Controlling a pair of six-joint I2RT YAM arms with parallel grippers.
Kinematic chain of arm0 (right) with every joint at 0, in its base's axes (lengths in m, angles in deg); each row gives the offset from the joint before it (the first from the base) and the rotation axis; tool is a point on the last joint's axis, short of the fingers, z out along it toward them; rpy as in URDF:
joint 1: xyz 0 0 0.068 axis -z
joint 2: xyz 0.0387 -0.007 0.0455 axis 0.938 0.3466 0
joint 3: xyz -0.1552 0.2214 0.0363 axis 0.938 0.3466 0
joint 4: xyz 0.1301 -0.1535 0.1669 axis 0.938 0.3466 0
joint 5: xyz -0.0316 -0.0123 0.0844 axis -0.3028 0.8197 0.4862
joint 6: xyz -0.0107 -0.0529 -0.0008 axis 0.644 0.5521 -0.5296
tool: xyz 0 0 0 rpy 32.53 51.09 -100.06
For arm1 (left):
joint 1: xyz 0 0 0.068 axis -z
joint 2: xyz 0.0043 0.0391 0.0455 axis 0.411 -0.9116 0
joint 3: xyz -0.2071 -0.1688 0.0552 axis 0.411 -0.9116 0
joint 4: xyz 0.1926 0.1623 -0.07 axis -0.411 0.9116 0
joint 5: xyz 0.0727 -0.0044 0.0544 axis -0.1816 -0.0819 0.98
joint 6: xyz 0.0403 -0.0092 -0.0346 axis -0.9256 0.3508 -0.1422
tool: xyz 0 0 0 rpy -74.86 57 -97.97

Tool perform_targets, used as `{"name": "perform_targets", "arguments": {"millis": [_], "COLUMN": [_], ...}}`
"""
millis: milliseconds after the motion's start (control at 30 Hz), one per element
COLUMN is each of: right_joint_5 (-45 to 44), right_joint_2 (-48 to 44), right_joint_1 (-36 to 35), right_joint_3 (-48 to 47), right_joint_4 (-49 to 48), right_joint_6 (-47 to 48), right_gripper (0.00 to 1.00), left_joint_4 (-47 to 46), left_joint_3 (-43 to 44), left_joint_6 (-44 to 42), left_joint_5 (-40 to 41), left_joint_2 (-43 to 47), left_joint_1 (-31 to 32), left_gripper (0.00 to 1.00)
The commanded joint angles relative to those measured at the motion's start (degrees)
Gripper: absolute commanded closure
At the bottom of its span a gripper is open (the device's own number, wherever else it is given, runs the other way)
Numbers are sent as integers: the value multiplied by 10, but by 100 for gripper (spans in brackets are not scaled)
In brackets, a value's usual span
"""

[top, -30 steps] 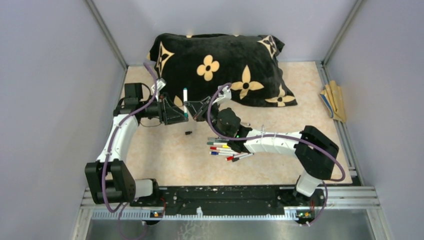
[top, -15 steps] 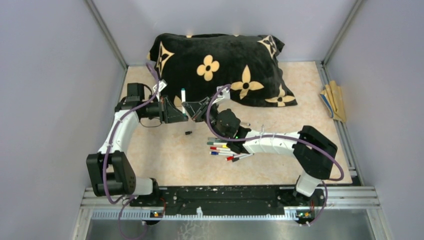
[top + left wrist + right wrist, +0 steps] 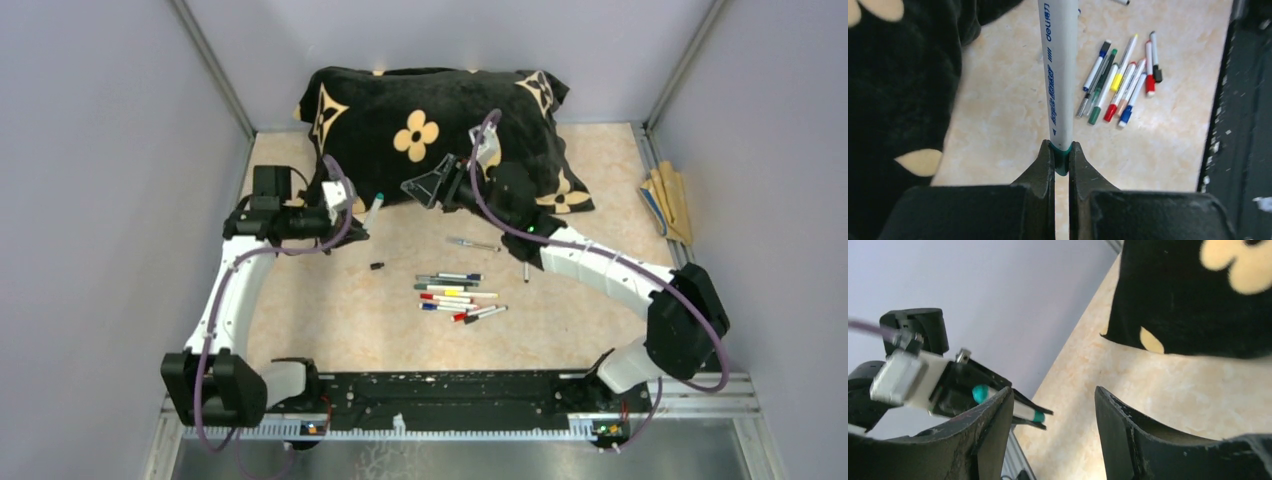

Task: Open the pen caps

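Observation:
My left gripper (image 3: 357, 226) is shut on the green end of a white-barrelled pen (image 3: 372, 210). In the left wrist view the barrel (image 3: 1058, 75) stands straight out from the jaws, which pinch its green tip (image 3: 1062, 159). My right gripper (image 3: 412, 190) hangs open and empty to the right of that pen, at the pillow's front edge. Its wrist view shows the jaws (image 3: 1053, 407) wide apart, with the held pen (image 3: 1024, 411) beyond them. Several capped pens (image 3: 455, 294) lie in a cluster mid-table, also visible in the left wrist view (image 3: 1120, 85). A loose black pen cap (image 3: 377, 266) lies on the table.
A black pillow with tan flowers (image 3: 440, 130) fills the back of the table. One thin pen (image 3: 472, 243) lies apart, behind the cluster. A folded tan cloth sits at the right edge. Grey walls close in both sides.
The right gripper let go of the pen, opened and swung back right toward the pillow. The left gripper shut on the pen's green end, and the pen tilted to the right.

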Motion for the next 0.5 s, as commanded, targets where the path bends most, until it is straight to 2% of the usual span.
{"name": "perform_targets", "arguments": {"millis": [0, 167, 300, 467], "right_joint_5": [209, 333, 350, 370], "right_joint_2": [28, 84, 117, 131], "right_joint_1": [22, 27, 27, 24], "right_joint_3": [-161, -249, -285, -285], "right_joint_4": [248, 350, 425, 434], "right_joint_6": [90, 122, 150, 153], "right_gripper": [39, 38, 38, 38], "left_joint_4": [16, 17, 19, 19], "left_joint_3": [-31, -57, -60, -60], "left_joint_6": [-168, -236, -274, -292], "left_joint_5": [116, 202, 243, 251], "left_joint_2": [43, 78, 89, 97], "left_joint_1": [61, 130, 145, 153], "left_gripper": [100, 100, 100, 100]}}
